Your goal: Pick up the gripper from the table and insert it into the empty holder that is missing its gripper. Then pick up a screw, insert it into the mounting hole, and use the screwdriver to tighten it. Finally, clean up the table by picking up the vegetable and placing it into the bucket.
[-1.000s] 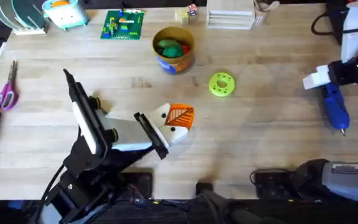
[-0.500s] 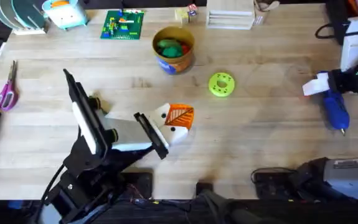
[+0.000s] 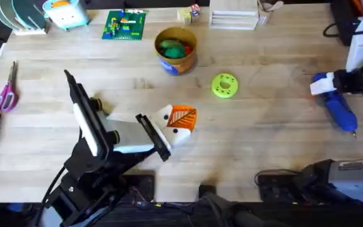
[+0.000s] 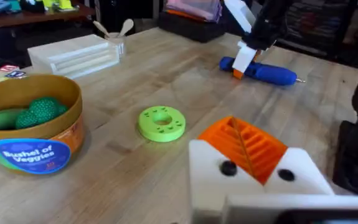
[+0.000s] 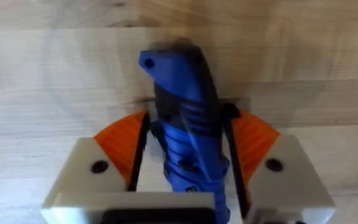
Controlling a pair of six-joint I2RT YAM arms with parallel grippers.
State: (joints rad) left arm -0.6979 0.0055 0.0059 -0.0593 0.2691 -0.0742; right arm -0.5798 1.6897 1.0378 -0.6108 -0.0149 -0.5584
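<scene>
My right gripper (image 3: 325,84) is shut on the blue screwdriver (image 3: 340,110) at the table's right side. The tool lies low over the wood, its tip toward the front. In the right wrist view both orange pads (image 5: 124,142) clamp the screwdriver (image 5: 188,134). My left gripper (image 3: 180,121) rests shut near the table's middle, its orange ribbed wedge (image 4: 246,144) pressed between white finger blocks (image 4: 213,180), each with a dark round spot in its side. The tan bucket (image 3: 176,62) stands behind it with green vegetables (image 3: 173,48) inside. A plain white holder and a loose screw are out of view.
A green round disc with holes (image 3: 225,86) lies between the bucket and the screwdriver. Scissors (image 3: 5,88) lie at the left edge. A green brick plate (image 3: 125,25), a white rack (image 3: 233,15) and other clutter line the back edge. A dark box (image 3: 345,180) sits back right.
My right gripper has shifted a little to the right with the screwdriver, whose tip swung slightly outward. The left arm has not moved.
</scene>
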